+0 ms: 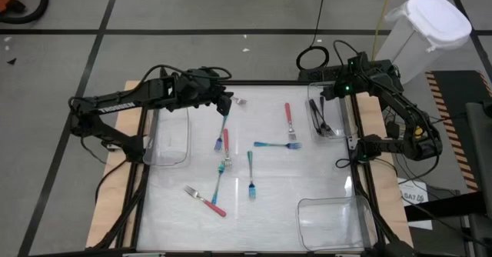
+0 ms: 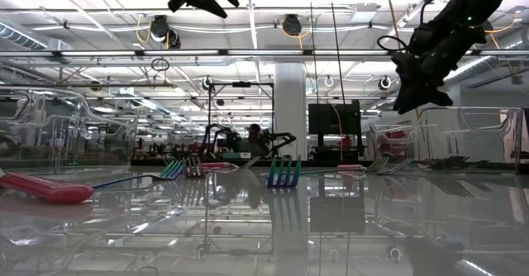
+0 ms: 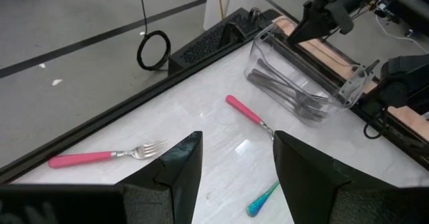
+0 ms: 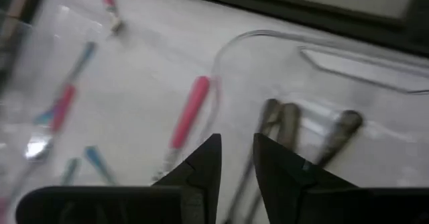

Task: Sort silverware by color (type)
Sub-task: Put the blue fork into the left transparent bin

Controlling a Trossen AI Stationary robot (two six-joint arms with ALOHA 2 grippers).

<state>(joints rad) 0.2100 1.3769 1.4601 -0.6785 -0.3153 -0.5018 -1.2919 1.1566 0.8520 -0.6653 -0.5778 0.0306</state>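
Observation:
Pink-handled and teal-handled forks lie scattered flat on the white table: several of each (image 1: 289, 121), with a pink one (image 1: 207, 201) near the front. Dark forks (image 4: 281, 127) lie inside the clear bin (image 1: 327, 120) at the far right. My right gripper (image 4: 236, 158) hovers above that bin, fingers slightly apart with nothing between them. My left gripper (image 3: 238, 163) hangs open, well above the table's far left part, over a pink fork (image 3: 87, 158).
A clear bin (image 1: 171, 134) stands at the table's left and another (image 1: 332, 222) at the near right corner. A black frame (image 1: 254, 82) edges the table. Several forks cluster left of centre (image 1: 222, 151); bare table lies in the right middle.

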